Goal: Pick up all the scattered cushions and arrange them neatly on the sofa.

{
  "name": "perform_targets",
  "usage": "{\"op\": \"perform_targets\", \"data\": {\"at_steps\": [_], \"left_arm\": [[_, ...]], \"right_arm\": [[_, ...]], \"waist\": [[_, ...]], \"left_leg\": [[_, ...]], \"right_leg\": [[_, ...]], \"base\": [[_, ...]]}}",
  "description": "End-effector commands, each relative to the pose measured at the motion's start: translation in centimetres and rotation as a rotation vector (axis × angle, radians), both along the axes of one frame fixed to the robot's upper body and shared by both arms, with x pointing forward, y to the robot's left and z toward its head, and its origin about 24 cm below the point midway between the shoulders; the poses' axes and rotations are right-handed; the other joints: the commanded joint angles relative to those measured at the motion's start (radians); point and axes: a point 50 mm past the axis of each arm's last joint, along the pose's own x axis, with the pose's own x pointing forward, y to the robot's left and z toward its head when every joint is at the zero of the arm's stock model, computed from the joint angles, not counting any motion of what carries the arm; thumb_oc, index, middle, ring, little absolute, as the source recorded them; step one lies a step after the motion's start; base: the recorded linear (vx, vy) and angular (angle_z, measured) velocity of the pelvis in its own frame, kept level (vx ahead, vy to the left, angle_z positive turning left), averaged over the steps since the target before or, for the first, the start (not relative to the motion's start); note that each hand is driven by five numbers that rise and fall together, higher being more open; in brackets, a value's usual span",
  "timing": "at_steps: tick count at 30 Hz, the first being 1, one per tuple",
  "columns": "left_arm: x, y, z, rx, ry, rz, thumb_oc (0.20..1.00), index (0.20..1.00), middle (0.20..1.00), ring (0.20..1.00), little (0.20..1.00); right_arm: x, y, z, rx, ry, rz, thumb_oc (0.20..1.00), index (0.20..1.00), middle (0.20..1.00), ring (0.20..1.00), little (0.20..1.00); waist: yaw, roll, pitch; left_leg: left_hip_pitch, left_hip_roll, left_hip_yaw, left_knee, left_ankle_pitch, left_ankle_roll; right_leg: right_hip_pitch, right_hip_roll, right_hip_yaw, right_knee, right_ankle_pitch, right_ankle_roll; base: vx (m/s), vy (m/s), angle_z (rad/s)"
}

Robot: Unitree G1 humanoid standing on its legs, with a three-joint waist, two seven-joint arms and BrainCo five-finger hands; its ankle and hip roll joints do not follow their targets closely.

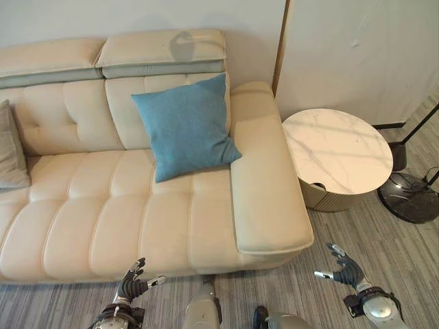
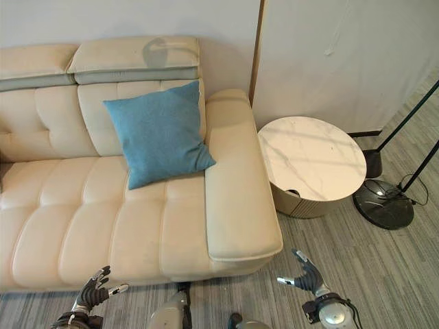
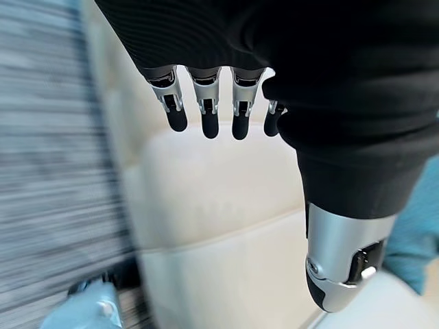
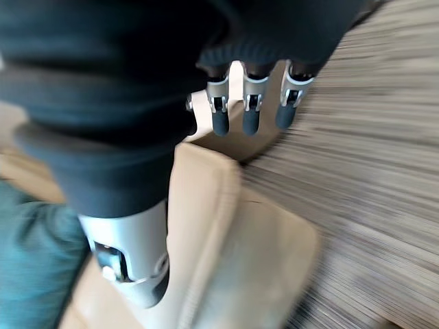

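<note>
A blue cushion [image 1: 185,127] leans upright against the sofa [image 1: 103,219] backrest, well beyond both hands; a grey cushion [image 1: 9,147] rests at the far end. The left hand [image 1: 134,282] and right hand [image 1: 345,269] are moving, open and empty, suggesting little work remains.

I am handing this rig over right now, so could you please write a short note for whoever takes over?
Left hand: open, holding nothing, low before the sofa.
Right hand: open, holding nothing, over the floor past the armrest.
Blue cushion: on the seat, leaning on the backrest by the armrest.
Grey cushion: at the sofa's far left, partly out of view.
Done: both visible cushions are on the sofa.
Left: check the floor elsewhere; straighten if needed.
</note>
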Motion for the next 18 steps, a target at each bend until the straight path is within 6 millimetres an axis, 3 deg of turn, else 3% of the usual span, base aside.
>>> {"op": "perform_targets", "data": {"at_steps": [1, 2, 3, 4, 11, 18], "left_arm": [[3.3, 1.1, 2.7, 0.082, -0.14, -0.054, 1.0, 1.0, 1.0, 1.0, 1.0], [3.3, 1.1, 2.7, 0.082, -0.141, -0.054, 1.0, 1.0, 1.0, 1.0, 1.0], [3.4, 1.0, 2.7, 0.08, -0.144, -0.06, 1.0, 1.0, 1.0, 1.0, 1.0], [3.4, 1.0, 2.7, 0.079, -0.145, -0.057, 1.0, 1.0, 1.0, 1.0, 1.0], [3.2, 1.2, 2.6, 0.095, -0.124, -0.079, 1.0, 1.0, 1.0, 1.0, 1.0], [2.9, 1.8, 2.8, 0.128, -0.099, -0.113, 1.0, 1.0, 1.0, 1.0, 1.0]], "right_arm": [[2.2, 0.6, 1.9, 0.018, -0.126, 0.024, 1.0, 1.0, 1.0, 1.0, 1.0], [2.2, 0.6, 1.9, 0.018, -0.126, 0.024, 1.0, 1.0, 1.0, 1.0, 1.0], [2.1, 0.5, 1.9, 0.016, -0.124, 0.032, 1.0, 1.0, 1.0, 1.0, 1.0], [2.1, 0.5, 2.0, 0.019, -0.128, 0.033, 1.0, 1.0, 1.0, 1.0, 1.0], [1.1, 0.1, 1.3, 0.005, -0.076, 0.037, 1.0, 1.0, 1.0, 1.0, 1.0], [0.5, -0.2, 0.3, 0.01, -0.016, 0.017, 1.0, 1.0, 1.0, 1.0, 1.0]], "waist": [[-0.023, -0.055, 0.021], [-0.024, -0.054, 0.018], [-0.034, -0.064, 0.004], [-0.04, -0.061, -0.001], [-0.059, -0.047, -0.053], [-0.05, -0.056, -0.07]], "left_leg": [[0.046, -0.047, 0.009, 0.046, -0.108, 0.046], [0.043, -0.047, 0.008, 0.045, -0.105, 0.046], [0.111, -0.048, -0.004, 0.082, -0.179, 0.053], [0.149, -0.042, -0.007, 0.077, -0.194, 0.052], [0.253, -0.038, -0.011, -0.111, -0.154, 0.046], [0.291, -0.053, -0.019, -0.162, -0.143, 0.052]], "right_leg": [[0.118, -0.025, 0.041, -0.209, 0.058, 0.167], [0.115, -0.024, 0.04, -0.211, 0.06, 0.167], [0.104, -0.043, 0.038, -0.224, 0.074, 0.168], [0.105, -0.045, 0.033, -0.23, 0.077, 0.169], [0.126, -0.037, -0.007, -0.261, 0.088, 0.177], [0.152, -0.042, -0.008, -0.28, 0.103, 0.187]], "base": [[-0.06, 0.002, 0.49], [-0.14, 0.017, 0.22], [-0.11, 0.039, 0.21], [-0.11, 0.067, 0.14], [0.0, 0.07, 0.27], [0.01, 0.06, 0.11]]}}
